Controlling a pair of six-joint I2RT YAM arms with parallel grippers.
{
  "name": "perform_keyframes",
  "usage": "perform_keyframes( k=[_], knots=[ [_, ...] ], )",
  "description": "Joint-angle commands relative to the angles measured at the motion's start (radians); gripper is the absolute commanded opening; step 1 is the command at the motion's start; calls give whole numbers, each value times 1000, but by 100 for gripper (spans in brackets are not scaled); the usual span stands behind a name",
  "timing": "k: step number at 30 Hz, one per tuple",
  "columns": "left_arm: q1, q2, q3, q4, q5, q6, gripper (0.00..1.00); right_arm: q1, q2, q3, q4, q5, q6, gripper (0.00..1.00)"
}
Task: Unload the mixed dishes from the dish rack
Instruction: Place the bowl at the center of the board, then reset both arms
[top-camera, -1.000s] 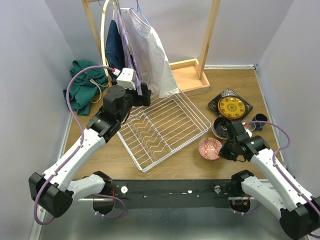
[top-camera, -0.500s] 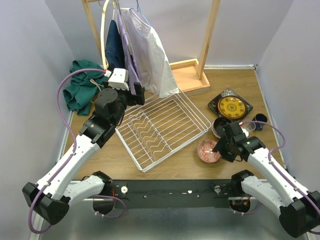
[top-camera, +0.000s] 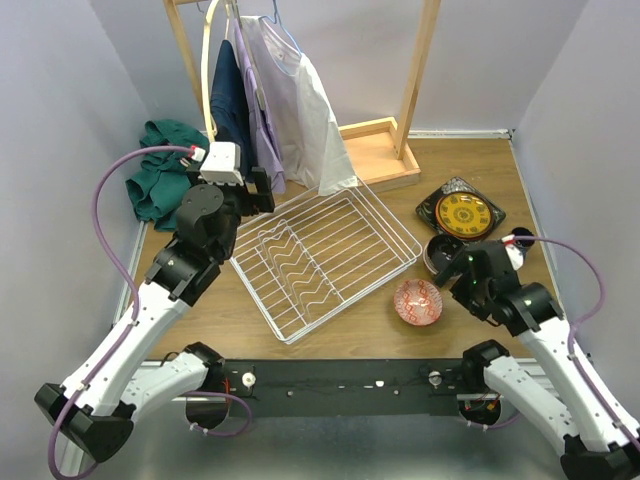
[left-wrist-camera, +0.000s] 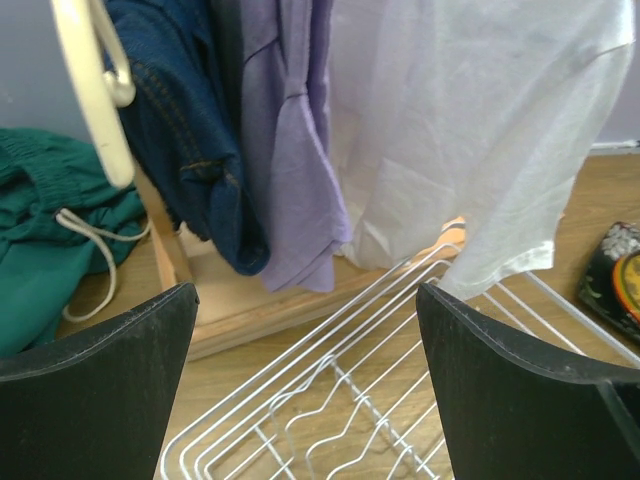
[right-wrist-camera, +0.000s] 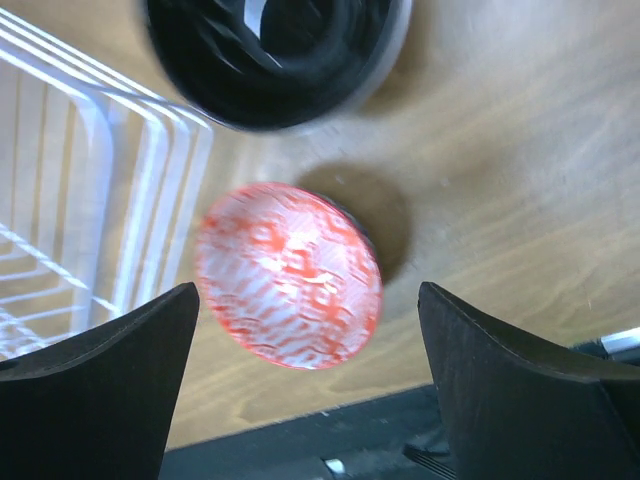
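Being counted, rt of 1 dish rack (top-camera: 325, 255): 2 bowls, red bowl (top-camera: 418, 301) & dark bowl (top-camera: 437, 252); 2 plates, black plate (top-camera: 430, 209) & yellow plate (top-camera: 464, 214). Far: 3 hung garments (top-camera: 300, 110), 1 green cloth (top-camera: 160, 180).

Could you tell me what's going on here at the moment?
The dish rack looks empty. The right gripper hovers open over the red bowl, which sits on the table beside the rack. The left gripper is open above the rack's far edge, holding nothing.
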Motion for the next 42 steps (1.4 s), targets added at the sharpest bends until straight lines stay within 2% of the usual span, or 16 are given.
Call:
perform_keyframes(
  k=[1, 5, 9, 13, 17, 19, 27, 34, 39, 42],
  knots=[
    [6, -28, 26, -118, -103, 8, 99, -4, -47, 101, -31, 174, -48, 100],
    [18, -44, 26, -219, -182, -33, 99, -5, -24, 194, 12, 250, -186, 100],
    [55, -64, -2, -337, -191, -88, 99, -4, 18, 250, 81, 302, -272, 100],
    [158, -80, -49, -412, -107, -151, 99, -4, 44, 250, 211, 273, -344, 100],
    [341, -113, -60, -500, -12, -220, 99, -4, 62, 285, 271, 304, -436, 100],
    [379, -172, -48, -543, 22, -237, 99, -4, 56, 305, 297, 329, -470, 100],
    [391, -417, 38, -678, -80, -302, 99, -4, -62, 369, 311, 414, -567, 100],
    [391, -577, 55, -635, -166, -225, 99, -5, -263, 372, 367, 477, -654, 100],
    [390, -623, 78, -702, -88, -185, 99, -4, -334, 382, 391, 376, -683, 100],
    [390, -652, 83, -747, -36, -193, 99, -4, -323, 406, 322, 354, -642, 100]
  ],
)
